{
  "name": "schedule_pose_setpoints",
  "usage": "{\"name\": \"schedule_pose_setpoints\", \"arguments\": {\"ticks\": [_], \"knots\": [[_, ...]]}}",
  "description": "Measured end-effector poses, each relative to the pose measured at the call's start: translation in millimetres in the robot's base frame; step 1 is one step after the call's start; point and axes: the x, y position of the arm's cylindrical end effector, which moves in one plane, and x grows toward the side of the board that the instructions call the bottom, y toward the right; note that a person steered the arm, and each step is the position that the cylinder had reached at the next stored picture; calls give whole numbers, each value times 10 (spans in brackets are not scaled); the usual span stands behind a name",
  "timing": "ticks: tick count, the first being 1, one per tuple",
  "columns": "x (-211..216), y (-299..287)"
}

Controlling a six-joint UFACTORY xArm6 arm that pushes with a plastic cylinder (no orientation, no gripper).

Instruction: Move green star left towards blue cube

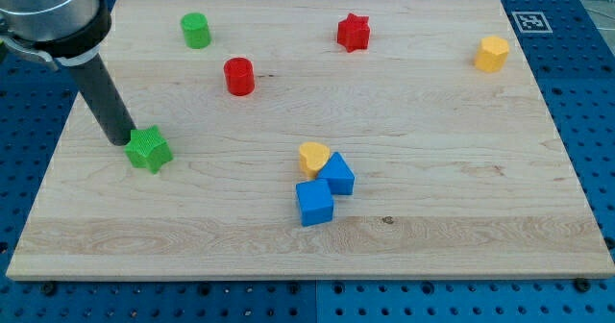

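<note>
**Operator:** Wooden board point(432, 217) on a blue perforated bench; a fiducial tag sits at the board's far right corner. Report positions, left to right.

**Technician:** My tip point(128, 140) is at the view's left, touching the upper-left edge of the green star point(149, 150), which lies just right of and below it. No jaws exist on this rod, so it grips nothing; contact is push-only. Above and right of my tip: 1 green cylinder point(196, 30), then 1 red cylinder point(238, 76). Well to the right and lower: 1 yellow heart point(312, 156) touching 2 blue blocks. The blue cube point(314, 204) is the lower one; the other blue block point(337, 175) sits just above it to the right. Further right: 1 red star point(353, 32) and 1 yellow block point(491, 53).

**Operator:** Task progress?

**Technician:** Judged incomplete. Green star remains well apart from blue cube. My tip stands on the star's side away from the cube, so a push toward the cube appears available.
</note>
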Motion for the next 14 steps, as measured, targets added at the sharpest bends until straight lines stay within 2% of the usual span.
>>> {"name": "schedule_pose_setpoints", "arguments": {"ticks": [2, 4, 5, 7, 9, 11, 12, 13, 14], "knots": [[556, 78], [-113, -101], [-113, 139], [634, 703], [651, 259], [1253, 832], [1245, 1160], [1118, 1183], [964, 685]]}}
